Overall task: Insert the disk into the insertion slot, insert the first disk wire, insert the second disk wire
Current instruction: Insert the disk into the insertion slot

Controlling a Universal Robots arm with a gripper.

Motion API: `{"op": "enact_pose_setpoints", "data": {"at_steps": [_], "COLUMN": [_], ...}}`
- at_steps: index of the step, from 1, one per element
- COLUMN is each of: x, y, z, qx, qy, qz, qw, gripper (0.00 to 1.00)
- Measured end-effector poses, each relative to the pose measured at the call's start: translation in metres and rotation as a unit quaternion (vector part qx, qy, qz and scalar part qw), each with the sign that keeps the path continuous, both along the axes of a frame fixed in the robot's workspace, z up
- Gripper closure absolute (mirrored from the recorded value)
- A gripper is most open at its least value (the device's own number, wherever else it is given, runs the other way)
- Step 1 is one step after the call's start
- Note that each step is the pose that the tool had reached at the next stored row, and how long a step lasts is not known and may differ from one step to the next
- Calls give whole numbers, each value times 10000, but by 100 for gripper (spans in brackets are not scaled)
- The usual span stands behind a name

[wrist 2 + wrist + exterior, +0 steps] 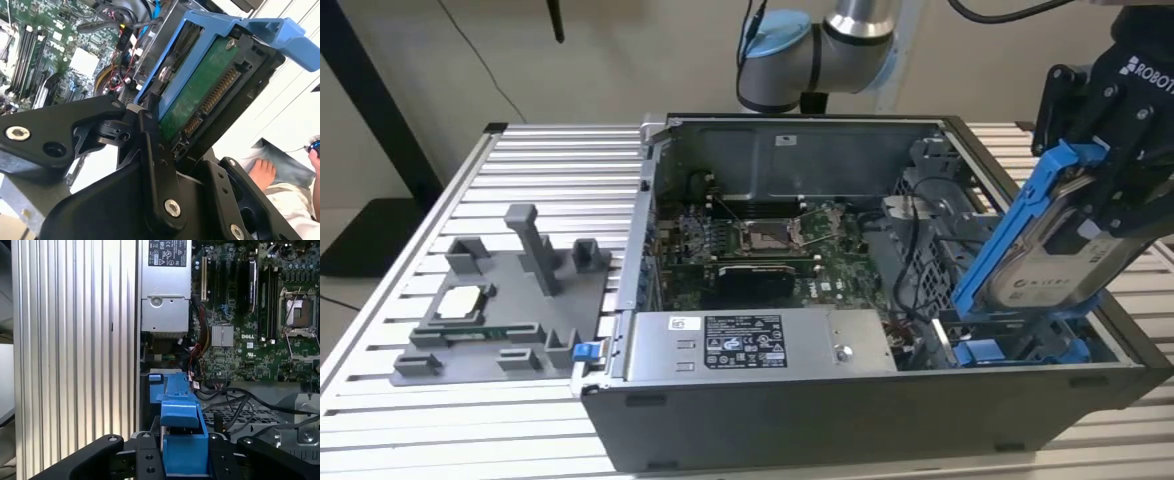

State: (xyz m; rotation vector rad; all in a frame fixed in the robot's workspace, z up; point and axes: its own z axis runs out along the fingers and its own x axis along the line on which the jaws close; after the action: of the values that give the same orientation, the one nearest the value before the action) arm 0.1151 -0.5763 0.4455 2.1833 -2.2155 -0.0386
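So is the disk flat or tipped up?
Tipped up. The disk leans steeply, lower end at the insertion slot, top gripped by the end effector.

the end effector grips the disk tilted, with its lower edge at the insertion slot. the slot mouth beneath is unblocked. black cables loop just beside it toward the motherboard, with the power-supply box beyond them. the case wall hems the opposite side closely. open air lies above.

Tilted disk over insertion slot, beside power-supply box.
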Motion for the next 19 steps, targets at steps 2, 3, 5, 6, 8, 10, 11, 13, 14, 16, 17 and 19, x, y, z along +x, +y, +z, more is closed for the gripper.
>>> {"op": "enact_pose_setpoints", "data": {"at_steps": [2,3,5,6,8,10,11,13,14,16,17,19], "x": [13,17,18,18,19,19,19,19,19,19,19,21], "y": [0,0,0,0,0,0,0,0,0,0,0,0], "z": [-14,-21,-24,-24,-24,-29,-34,-53,-66,-91,-102,-123], "qx": [-2,-3,-4,-4,-4,-2,-2,-3,-3,-2,-4,-3], "qy": [0,0,0,0,0,0,0,0,0,0,0,0], "qz": [5,7,8,9,10,10,10,10,10,10,10,10], "qw": [10000,10000,10000,10000,10000,10000,10000,10000,10000,10000,10000,10000], "gripper": [100,100,100,100,100,100,100,100,100,100,100,100]}}
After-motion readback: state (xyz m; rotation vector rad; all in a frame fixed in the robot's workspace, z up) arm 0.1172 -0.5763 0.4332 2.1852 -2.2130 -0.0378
